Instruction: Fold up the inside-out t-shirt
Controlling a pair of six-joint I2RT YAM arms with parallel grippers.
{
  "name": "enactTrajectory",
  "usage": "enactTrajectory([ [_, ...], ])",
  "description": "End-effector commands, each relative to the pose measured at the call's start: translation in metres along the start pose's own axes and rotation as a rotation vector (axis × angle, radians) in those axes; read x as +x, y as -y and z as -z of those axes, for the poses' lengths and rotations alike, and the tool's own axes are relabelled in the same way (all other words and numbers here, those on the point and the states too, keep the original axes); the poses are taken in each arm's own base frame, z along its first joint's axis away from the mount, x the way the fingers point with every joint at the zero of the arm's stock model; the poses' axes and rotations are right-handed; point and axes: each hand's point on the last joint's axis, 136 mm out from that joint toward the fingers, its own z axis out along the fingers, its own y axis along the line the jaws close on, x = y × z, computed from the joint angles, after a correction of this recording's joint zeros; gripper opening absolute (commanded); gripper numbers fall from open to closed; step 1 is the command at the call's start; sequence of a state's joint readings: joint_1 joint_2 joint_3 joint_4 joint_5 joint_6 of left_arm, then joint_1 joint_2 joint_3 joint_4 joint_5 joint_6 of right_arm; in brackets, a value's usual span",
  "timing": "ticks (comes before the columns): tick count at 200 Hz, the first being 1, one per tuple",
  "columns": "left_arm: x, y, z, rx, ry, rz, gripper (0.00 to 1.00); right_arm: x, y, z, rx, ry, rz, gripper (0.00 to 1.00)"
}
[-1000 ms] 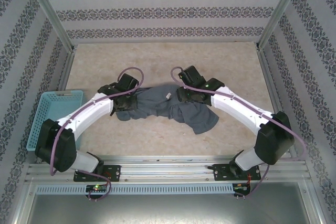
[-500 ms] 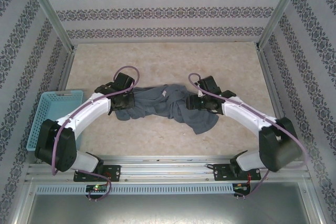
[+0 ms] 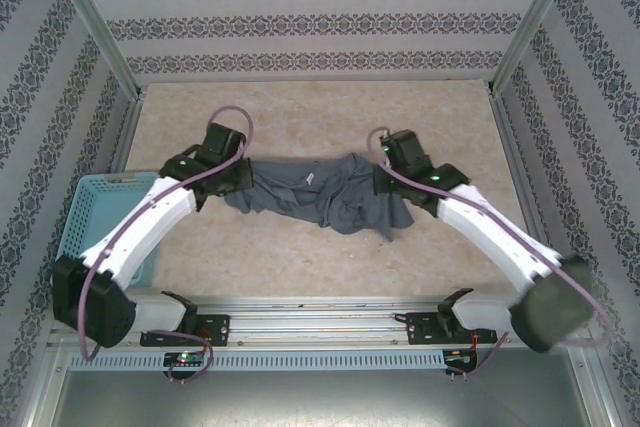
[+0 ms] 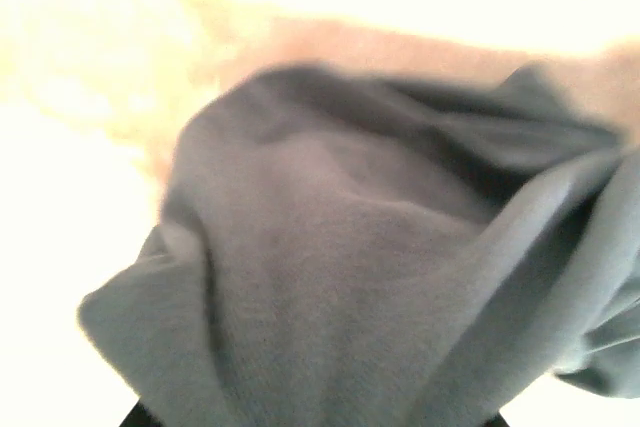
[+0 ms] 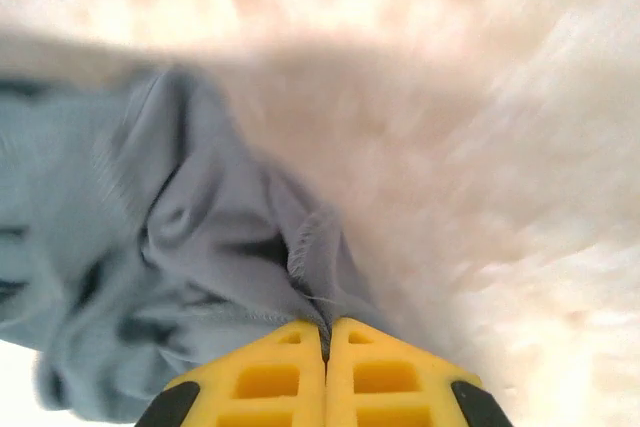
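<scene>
Mid-table, between the two arms, the inside-out t-shirt [image 3: 320,195] stretches left to right as a bunched dark grey band, its pale neck label [image 3: 311,178] facing up near the middle. Left gripper [image 3: 233,183] is clamped on the shirt's left end — cloth spills across its wrist view. Right gripper [image 5: 326,327] has yellow fingers [image 5: 270,377] pressed together, pinching a hem at the right end — more cloth bunches toward the near side there. Light-blue basket [image 3: 105,178] sits at the left table edge, apart from the shirt.
</scene>
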State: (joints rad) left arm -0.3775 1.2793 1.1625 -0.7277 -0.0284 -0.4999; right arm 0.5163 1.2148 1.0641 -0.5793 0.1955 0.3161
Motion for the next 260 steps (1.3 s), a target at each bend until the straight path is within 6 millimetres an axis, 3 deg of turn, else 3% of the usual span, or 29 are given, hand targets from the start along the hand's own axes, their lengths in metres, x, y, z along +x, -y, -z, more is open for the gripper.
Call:
enactTrajectory([
  [1,-0.042,0.003,0.071,0.043,0.182,-0.023,0.00,-0.047,0.028,0.083,0.123,0.209,0.060,0.00],
  [34,-0.076,0.030,0.164,0.242,0.375,-0.030,0.00,-0.094,0.024,0.194,0.011,0.480,0.057,0.00],
  [58,-0.085,0.048,0.227,0.403,0.481,-0.045,0.00,-0.111,0.016,0.269,-0.124,0.631,0.057,0.00],
  [77,-0.086,0.057,0.270,0.518,0.557,-0.053,0.00,-0.119,0.019,0.316,-0.189,0.728,0.031,0.00],
  [99,-0.089,0.060,0.298,0.569,0.612,-0.051,0.00,-0.132,0.026,0.346,-0.189,0.806,0.011,0.00],
  [120,-0.097,0.063,0.291,0.558,0.605,-0.043,0.00,-0.152,0.033,0.351,-0.111,0.845,-0.002,0.00],
  [141,-0.109,0.060,0.252,0.458,0.546,-0.006,0.00,-0.173,0.039,0.331,0.023,0.831,0.003,0.00],
  [165,-0.117,0.055,0.184,0.316,0.427,0.029,0.00,-0.196,0.040,0.278,0.161,0.749,0.018,0.00],
  [197,-0.110,0.047,0.077,0.127,0.237,0.033,0.00,-0.210,0.045,0.178,0.160,0.584,-0.028,0.00],
  [230,-0.086,0.033,-0.035,-0.006,0.008,0.053,0.00,-0.199,0.040,0.060,0.130,0.398,-0.032,0.00],
  [244,-0.078,0.024,-0.072,-0.056,-0.060,0.057,0.12,-0.187,0.042,0.015,0.141,0.324,-0.041,0.00],
  [260,-0.072,0.015,-0.102,-0.108,-0.111,0.046,0.34,-0.174,0.045,-0.027,0.151,0.247,-0.050,0.00],
])
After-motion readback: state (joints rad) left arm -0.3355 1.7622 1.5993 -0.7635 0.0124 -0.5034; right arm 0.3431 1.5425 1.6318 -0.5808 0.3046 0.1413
